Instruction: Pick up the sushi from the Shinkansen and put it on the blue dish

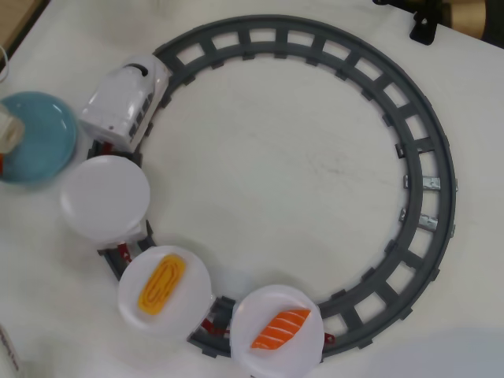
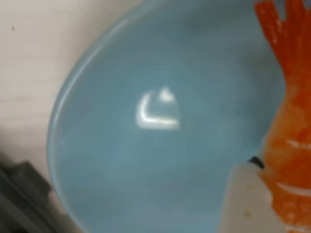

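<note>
The blue dish [image 1: 39, 138] lies at the left edge of the overhead view and fills most of the wrist view [image 2: 146, 145]. The sushi [image 2: 289, 145], an orange shrimp with a red tail, shows close up over the dish's right side in the wrist view. In the overhead view only a red sliver of the sushi [image 1: 6, 132] shows at the frame's left edge, over the dish. I cannot tell whether it rests on the dish or hangs above it. The Shinkansen [image 1: 126, 98] stands on the track beside the dish. A gripper finger shows in both views.
A grey ring of track [image 1: 429, 181] fills the table. The train's first white plate [image 1: 105, 197] is bare, the second carries a yellow egg piece [image 1: 161, 285], and the third carries an orange salmon piece [image 1: 281, 328]. A black clamp [image 1: 424, 27] sits at the top right.
</note>
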You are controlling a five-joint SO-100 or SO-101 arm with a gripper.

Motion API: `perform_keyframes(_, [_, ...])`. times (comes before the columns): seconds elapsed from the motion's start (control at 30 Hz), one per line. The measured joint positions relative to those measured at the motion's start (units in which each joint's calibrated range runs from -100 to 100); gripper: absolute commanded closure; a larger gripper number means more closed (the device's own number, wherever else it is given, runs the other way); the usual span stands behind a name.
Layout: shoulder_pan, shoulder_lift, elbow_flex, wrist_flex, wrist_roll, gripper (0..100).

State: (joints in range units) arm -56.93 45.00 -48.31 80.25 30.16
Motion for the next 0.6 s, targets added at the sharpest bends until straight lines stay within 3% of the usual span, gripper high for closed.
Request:
perform_keyframes(0.13, [1.63, 1.18, -2.65, 0.0, -1.45, 82])
perform_keyframes(0.6, [3.19, 1.6, -4.03, 2.44, -2.02, 82])
